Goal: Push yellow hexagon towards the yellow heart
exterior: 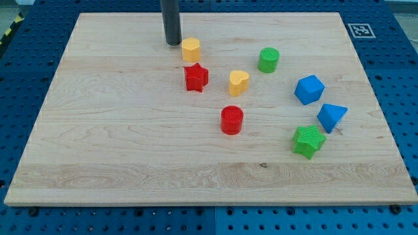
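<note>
Red star, red cylinder, green cylinder.

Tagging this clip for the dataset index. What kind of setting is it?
Likely a robotics lab tabletop rig: a wooden board on a blue perforated bench, a fiducial marker at the board's corner, and small coloured blocks. My tip sits just left of the yellow hexagon.

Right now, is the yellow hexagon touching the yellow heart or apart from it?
Apart. Bare wood shows between the yellow hexagon and the yellow heart; my tip is at the hexagon's upper left.
</note>
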You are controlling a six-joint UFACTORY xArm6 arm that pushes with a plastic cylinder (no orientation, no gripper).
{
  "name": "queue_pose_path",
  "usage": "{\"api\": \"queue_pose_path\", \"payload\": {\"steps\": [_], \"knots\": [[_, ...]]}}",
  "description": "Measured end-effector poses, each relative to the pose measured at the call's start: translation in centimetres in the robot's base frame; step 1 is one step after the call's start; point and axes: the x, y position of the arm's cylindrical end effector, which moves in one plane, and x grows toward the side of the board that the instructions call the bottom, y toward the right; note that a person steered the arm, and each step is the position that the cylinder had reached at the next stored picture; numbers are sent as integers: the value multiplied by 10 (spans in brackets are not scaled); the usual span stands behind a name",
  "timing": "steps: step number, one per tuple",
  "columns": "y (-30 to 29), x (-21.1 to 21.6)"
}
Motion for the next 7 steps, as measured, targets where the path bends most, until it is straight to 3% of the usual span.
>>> {"api": "queue_pose_path", "payload": {"steps": [2, 5, 7], "knots": [[1, 17], [55, 22], [46, 32]]}}
